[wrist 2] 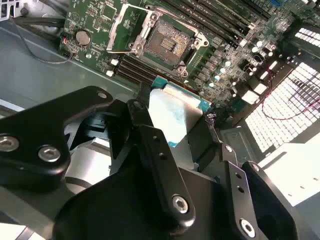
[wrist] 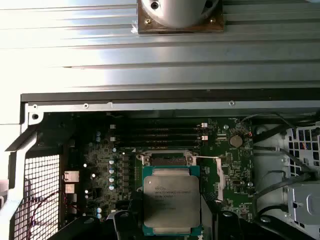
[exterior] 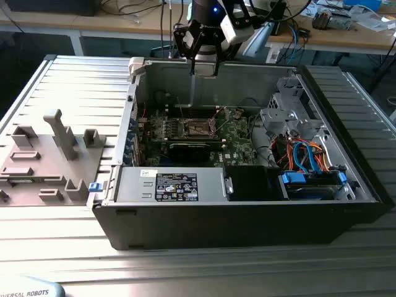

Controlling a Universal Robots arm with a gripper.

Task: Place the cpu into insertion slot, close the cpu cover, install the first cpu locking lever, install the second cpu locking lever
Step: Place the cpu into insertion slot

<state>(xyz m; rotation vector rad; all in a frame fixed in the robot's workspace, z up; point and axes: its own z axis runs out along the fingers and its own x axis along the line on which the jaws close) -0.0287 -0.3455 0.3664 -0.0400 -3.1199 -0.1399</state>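
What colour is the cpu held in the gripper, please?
The cpu has a silver-grey top and a teal-green edge; the first wrist view shows it best.

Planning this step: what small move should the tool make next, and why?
Probably lower toward the insertion slot: the tool holds the cpu above the case, the slot is bare and the cpu cover stands open.

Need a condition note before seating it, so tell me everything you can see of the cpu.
The cpu is a flat square chip with a dull silver-grey metal lid bearing small print. The lid sits on a green board whose edge shows around it. No damage is apparent. The claw grips it by two opposite edges with its black fingers. The chip hangs above the motherboard with its lid facing the first wrist view, apart from the open insertion slot and not seated.
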